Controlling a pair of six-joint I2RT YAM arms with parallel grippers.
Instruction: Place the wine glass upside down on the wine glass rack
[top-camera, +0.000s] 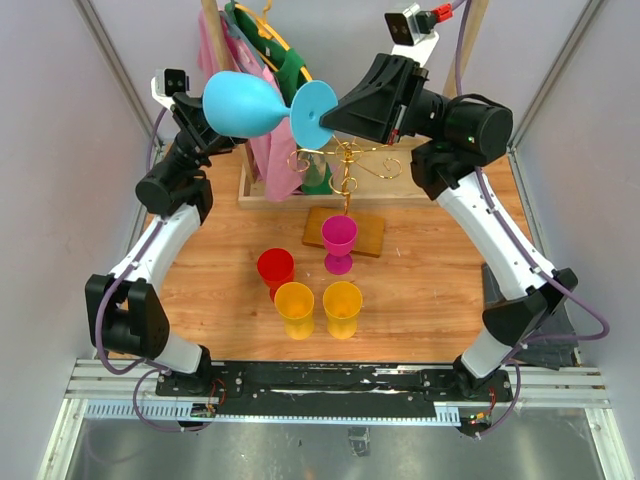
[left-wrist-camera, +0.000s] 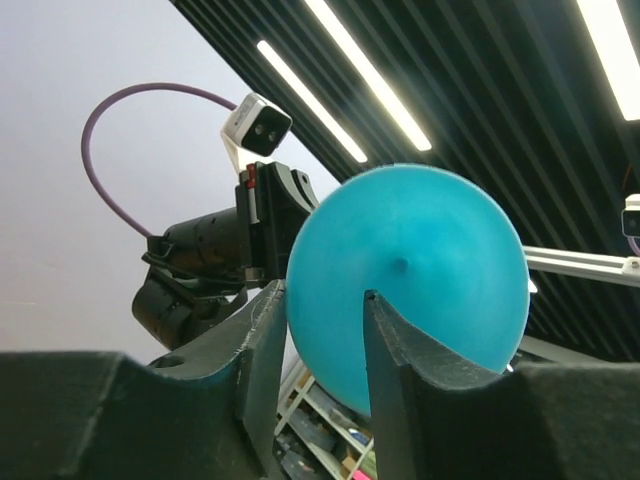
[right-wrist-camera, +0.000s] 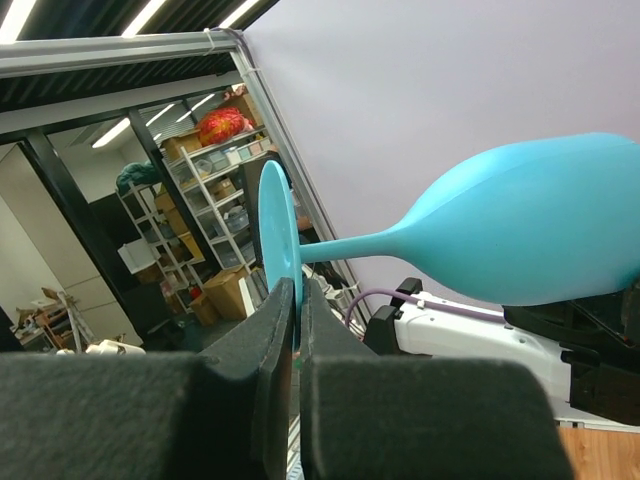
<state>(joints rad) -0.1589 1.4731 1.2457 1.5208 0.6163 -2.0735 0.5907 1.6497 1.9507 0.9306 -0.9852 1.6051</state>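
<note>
Right gripper (right-wrist-camera: 297, 330) pinched tight on the foot of the blue wine glass (top-camera: 245, 103).
Glass lies sideways at upper centre, above the rack (top-camera: 345, 168); left gripper (left-wrist-camera: 318, 310) straddles the bowl, can't tell if I'm gripping.

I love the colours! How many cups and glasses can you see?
5. A blue wine glass is up in the air between the arms. On the table: a pink goblet by the gold rack, a red cup, and two yellow cups in front. None seems hidden.
</note>
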